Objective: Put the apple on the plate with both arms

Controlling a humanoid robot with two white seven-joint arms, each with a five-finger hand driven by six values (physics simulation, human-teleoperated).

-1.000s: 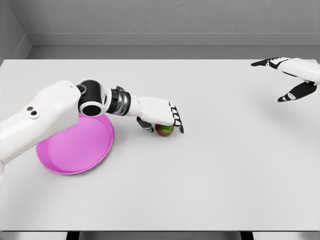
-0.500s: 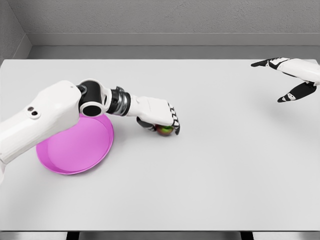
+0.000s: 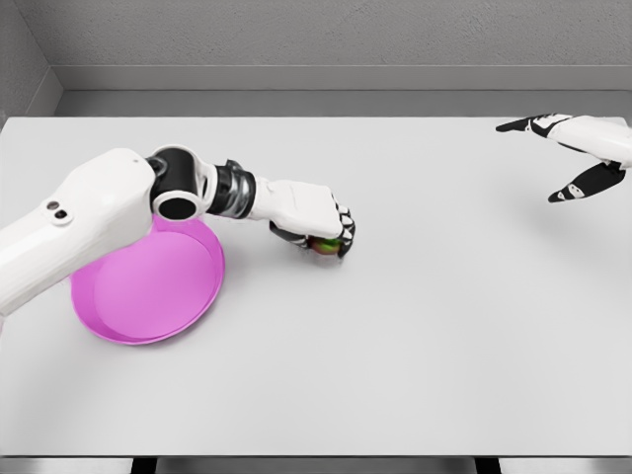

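Near the middle of the white tabletop [image 3: 425, 326] we see our left hand [image 3: 311, 219] closed down over the apple [image 3: 321, 244]. Our fingers [image 3: 344, 229] curl over the top and far side of the fruit, and the dark thumb side tucks under it from the near left, so only a small patch of red and green skin shows beneath the palm. We are holding the apple in a wrapped grasp; whether it sits on the tabletop or just clear of it we cannot tell, though a soft shadow lies right under it.

Just to the left of that hand lies the pink plate [image 3: 128, 326], a shallow round dish with a raised rim. Our left forearm crosses over its upper edge, with the dark elbow joint above the plate's far rim. The apple is beside the plate, off its right edge and apart from the rim, with a strip of bare tabletop between them.

At the far right edge of the view our right hand [image 3: 578, 148] hangs above the back corner of the tabletop, well apart from both apple and plate. Its fingers [image 3: 513, 126] are spread and extended, one group pointing left and a dark-tipped digit angling down and left, and it holds nothing.
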